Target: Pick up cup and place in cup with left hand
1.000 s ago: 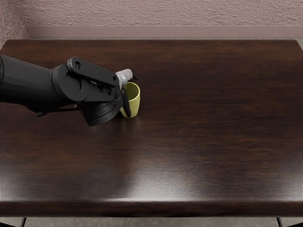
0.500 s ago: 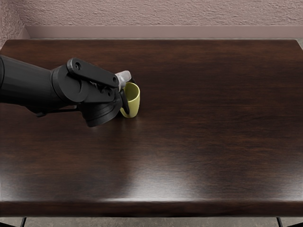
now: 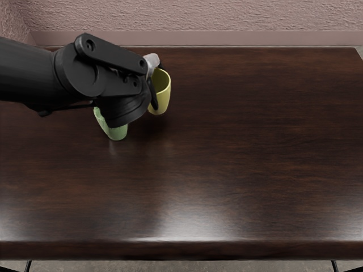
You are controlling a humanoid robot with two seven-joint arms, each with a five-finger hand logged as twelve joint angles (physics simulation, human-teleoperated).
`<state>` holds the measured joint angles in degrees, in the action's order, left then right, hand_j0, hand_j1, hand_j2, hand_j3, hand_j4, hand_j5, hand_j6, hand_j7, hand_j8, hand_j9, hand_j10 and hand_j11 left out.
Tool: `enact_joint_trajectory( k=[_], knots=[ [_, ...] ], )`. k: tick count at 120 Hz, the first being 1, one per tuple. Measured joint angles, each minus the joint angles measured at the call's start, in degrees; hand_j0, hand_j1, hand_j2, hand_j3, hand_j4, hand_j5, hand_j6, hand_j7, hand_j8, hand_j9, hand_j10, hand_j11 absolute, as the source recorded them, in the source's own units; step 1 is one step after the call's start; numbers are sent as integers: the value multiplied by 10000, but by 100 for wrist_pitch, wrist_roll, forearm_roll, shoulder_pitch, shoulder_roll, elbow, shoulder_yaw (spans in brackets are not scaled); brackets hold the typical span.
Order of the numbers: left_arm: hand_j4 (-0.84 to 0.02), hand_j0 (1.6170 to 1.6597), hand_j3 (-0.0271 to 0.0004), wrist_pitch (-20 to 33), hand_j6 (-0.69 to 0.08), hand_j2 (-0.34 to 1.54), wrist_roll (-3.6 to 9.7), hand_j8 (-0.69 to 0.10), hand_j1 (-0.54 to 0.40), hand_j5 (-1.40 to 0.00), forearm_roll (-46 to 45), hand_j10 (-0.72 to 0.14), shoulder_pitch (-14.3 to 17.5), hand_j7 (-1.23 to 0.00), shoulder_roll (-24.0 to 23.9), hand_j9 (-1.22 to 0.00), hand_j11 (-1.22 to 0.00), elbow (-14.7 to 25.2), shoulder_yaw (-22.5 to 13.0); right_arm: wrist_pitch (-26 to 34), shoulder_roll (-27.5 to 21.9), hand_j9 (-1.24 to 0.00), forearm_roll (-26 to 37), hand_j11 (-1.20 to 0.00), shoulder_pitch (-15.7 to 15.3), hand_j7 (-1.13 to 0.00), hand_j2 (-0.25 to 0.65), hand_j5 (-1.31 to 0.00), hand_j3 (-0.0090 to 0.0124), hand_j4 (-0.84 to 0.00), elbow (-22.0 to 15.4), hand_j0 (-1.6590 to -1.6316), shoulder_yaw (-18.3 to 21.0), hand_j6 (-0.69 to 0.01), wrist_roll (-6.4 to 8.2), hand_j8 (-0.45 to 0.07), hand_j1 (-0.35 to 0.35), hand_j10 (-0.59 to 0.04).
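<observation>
The left arm (image 3: 34, 71), black with a thick round forearm and jointed linkages near the wrist, reaches in from the picture's left edge over the far left part of the dark brown wooden desk (image 3: 227, 164). At its end, the left robot hand (image 3: 151, 73) is closed on a yellow-green, smooth, tapered cup (image 3: 163, 97). One black finger (image 3: 152, 97) lies along the cup's side nearest the wrist, and another dark fingertip shows at the far side of the rim, beside a pale grey part of the hand. The rest of the grip is hidden behind the wrist and the cup.

The held cup has its round opening upward, so part of the inside shows. It appears to be raised off the desk, with a dark shadow below it, though from this slant its height is hard to judge.

A pale green tapered cup (image 3: 117, 133) is on the desk underneath the wrist in this view, to the picture's left of the held one and nearer the desk's front edge. The wrist covers much of it, leaving the lower body and a strip of its left side in sight. The two cups are apart, the yellow-green one outside the green one.

Behind the desk is a rough pinkish wall (image 3: 198, 16).
</observation>
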<state>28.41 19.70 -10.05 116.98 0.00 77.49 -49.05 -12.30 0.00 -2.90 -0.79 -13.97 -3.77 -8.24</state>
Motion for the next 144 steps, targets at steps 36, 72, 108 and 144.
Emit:
enact_joint_trajectory(
  k=[36, 72, 108, 144],
  knots=[
    [-4073, 16535, 0, -973, -2928, 913, 104, -2893, -1039, -6605, -234, -4823, 944, -6612, 333, -6643, -6667, 332, -578, 0, 0, -195, 0, -195, 0, -195, -33, -195, 0, -148, 0, -16581, 0, -146, -1, -148, -3309, -149],
    [-4029, 16538, 0, -1226, -2933, 617, 122, -2810, -873, -6614, -278, -4776, 1053, -6565, 719, -6658, -6626, 469, -1204, 0, 0, -195, 0, -195, 0, -195, -33, -195, 0, -148, 0, -16581, -1, -146, 2, -148, -3309, -149],
    [-3984, 16532, 0, -1270, -2885, 1032, 115, -2789, -1061, -6664, -254, -4800, 993, -6655, 720, -6751, -6740, 469, -1287, 0, 0, -195, 0, -195, 0, -195, -33, -195, 0, -148, 0, -16581, 0, -146, -1, -148, -3309, -149],
    [-4101, 16530, 0, -1462, -3011, 1407, 111, -2939, -1152, -6656, -250, -4944, 987, -6678, 694, -6791, -6799, 558, -1267, 0, 0, -195, 0, -195, 0, -195, -33, -195, 0, -147, 0, -16581, 0, -146, 0, -147, -3309, -149]
  ],
)
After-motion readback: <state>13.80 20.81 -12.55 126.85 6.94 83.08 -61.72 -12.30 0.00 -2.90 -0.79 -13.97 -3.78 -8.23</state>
